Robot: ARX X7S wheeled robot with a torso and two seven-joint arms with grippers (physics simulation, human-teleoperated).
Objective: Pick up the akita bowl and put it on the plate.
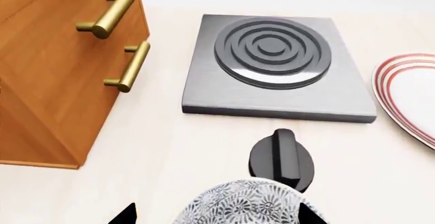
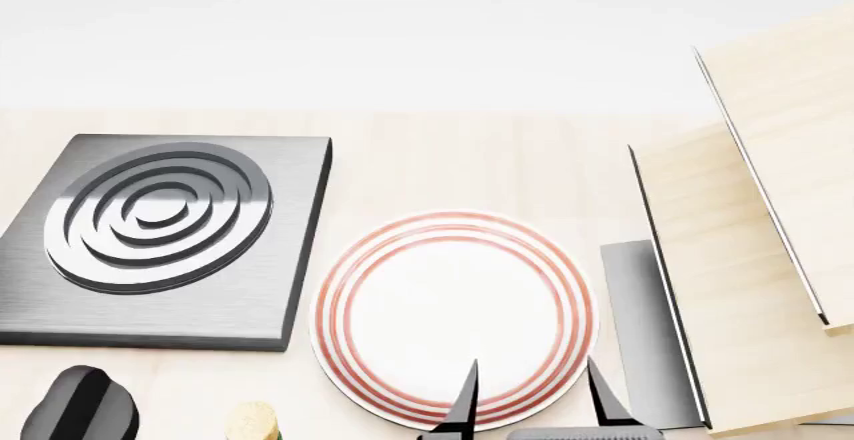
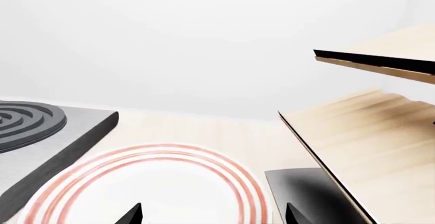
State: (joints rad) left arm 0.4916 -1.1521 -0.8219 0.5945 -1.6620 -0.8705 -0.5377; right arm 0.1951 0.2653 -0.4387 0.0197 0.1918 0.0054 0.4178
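Left gripper (image 1: 216, 215) straddles akita bowl (image 1: 245, 203) — fingers apart.

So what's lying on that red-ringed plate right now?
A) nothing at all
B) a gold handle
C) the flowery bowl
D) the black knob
A: in the head view the plate shows bare white inside its red rings, while the akita bowl sits apart, near the black knob.

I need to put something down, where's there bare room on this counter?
Bare: the plate's white middle and the counter strip behind it and the burner, up to the wall. Crowded: around the black knob and akita bowl.
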